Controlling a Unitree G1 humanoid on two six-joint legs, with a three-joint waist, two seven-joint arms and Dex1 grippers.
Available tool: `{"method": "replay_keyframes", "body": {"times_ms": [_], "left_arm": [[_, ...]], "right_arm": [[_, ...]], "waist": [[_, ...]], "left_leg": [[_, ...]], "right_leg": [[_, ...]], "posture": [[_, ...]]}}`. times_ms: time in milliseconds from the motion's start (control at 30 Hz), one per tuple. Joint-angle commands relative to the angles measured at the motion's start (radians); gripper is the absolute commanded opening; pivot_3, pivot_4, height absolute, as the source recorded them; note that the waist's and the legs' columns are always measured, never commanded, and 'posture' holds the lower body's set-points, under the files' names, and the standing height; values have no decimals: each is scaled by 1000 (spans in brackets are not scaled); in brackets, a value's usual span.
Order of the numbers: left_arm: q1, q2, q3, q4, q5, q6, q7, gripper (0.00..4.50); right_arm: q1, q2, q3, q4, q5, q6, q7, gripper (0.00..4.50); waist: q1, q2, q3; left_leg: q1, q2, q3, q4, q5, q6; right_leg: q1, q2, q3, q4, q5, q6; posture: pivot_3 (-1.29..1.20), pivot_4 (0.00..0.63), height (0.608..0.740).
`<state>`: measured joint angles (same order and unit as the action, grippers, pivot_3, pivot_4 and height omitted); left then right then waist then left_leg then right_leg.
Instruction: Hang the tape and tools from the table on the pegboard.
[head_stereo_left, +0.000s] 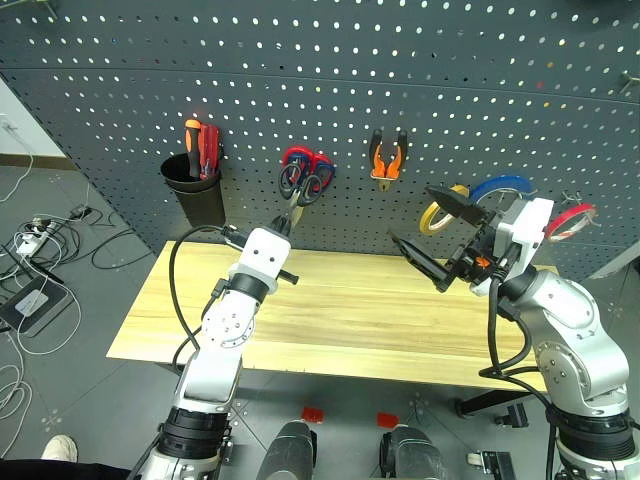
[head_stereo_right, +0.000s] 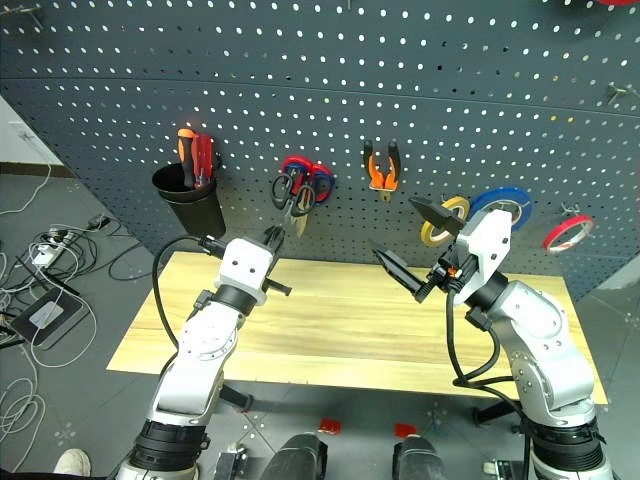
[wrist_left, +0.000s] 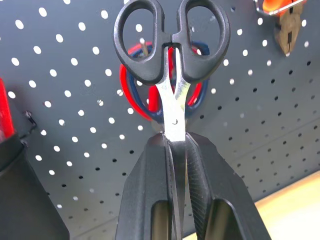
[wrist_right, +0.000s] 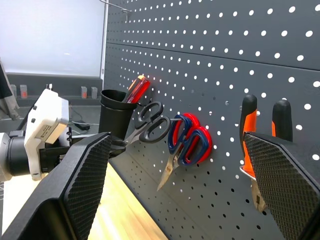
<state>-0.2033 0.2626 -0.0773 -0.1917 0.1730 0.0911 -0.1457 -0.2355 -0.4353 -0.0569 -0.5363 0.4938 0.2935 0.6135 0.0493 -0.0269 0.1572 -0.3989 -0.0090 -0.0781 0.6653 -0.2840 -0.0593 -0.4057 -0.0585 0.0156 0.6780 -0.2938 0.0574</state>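
My left gripper (wrist_left: 176, 137) is shut on the blades of the small black-handled scissors (wrist_left: 150, 70). Their handles point up at the dark grey pegboard (head_stereo_left: 300, 80), right in front of the red-handled scissors (head_stereo_left: 312, 175) hanging there. From the head, the left gripper (head_stereo_left: 283, 222) is at the table's back edge, close to the board. The orange-and-black pliers (head_stereo_left: 387, 155) hang on a hook to the right. The blue tape (head_stereo_left: 500, 187) hangs further right, partly behind my right gripper (head_stereo_left: 435, 232), which stands open and empty in the air over the table.
A black cup (head_stereo_left: 195, 190) on the board holds red and orange screwdrivers (head_stereo_left: 200, 148). A yellow roll (head_stereo_left: 437, 215) and a red roll (head_stereo_left: 570, 220) hang beside the blue tape. The wooden table (head_stereo_left: 350, 310) lies under both arms. Cables (head_stereo_left: 30, 270) lie on the floor at left.
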Motion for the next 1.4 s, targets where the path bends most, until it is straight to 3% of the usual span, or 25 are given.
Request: {"method": "replay_keyframes", "body": {"times_ms": [33,333,400,800,833,1133,1400], "left_arm": [[-25,-15,7,-24,-3,25,3,161],[-47,-17,11,-21,4,71,2,161],[-46,-15,11,-25,5,72,2,887],[29,-16,20,-70,5,96,8,4329],[45,-18,28,-76,2,110,12,4468],[201,-17,188,-150,-59,301,31,4468],[187,64,300,-138,-84,436,15,4468]], "right_arm": [[-6,-6,-11,-41,9,-3,-11,4500],[-4,-3,-3,-46,6,1,-19,4500],[-3,-2,0,-46,5,2,-19,4500],[7,-12,9,-43,3,0,-1,4500],[10,-15,12,-43,2,-5,7,4500],[-11,-26,125,2,-53,-90,122,4500],[-91,-19,261,77,-130,-61,166,4500]], "waist": [[0,0,0],[-2,0,0],[-2,0,0],[-4,0,0],[-4,0,0],[-16,1,7],[-17,0,64]], "left_leg": [[0,0,0,0,0,0],[0,0,0,1,0,0],[1,0,0,1,0,0],[1,0,0,1,0,0],[1,0,0,1,0,1],[2,1,-3,0,-4,7],[5,2,-6,1,-4,7]], "right_leg": [[0,0,0,0,0,0],[0,0,0,1,0,0],[0,0,0,1,0,0],[0,0,1,1,0,0],[0,0,0,1,0,0],[1,1,1,1,0,0],[4,1,0,3,-1,-1]], "posture": [[73,123,740],[73,133,740],[74,135,740],[77,153,740],[82,161,740],[126,233,740],[174,319,740]]}}
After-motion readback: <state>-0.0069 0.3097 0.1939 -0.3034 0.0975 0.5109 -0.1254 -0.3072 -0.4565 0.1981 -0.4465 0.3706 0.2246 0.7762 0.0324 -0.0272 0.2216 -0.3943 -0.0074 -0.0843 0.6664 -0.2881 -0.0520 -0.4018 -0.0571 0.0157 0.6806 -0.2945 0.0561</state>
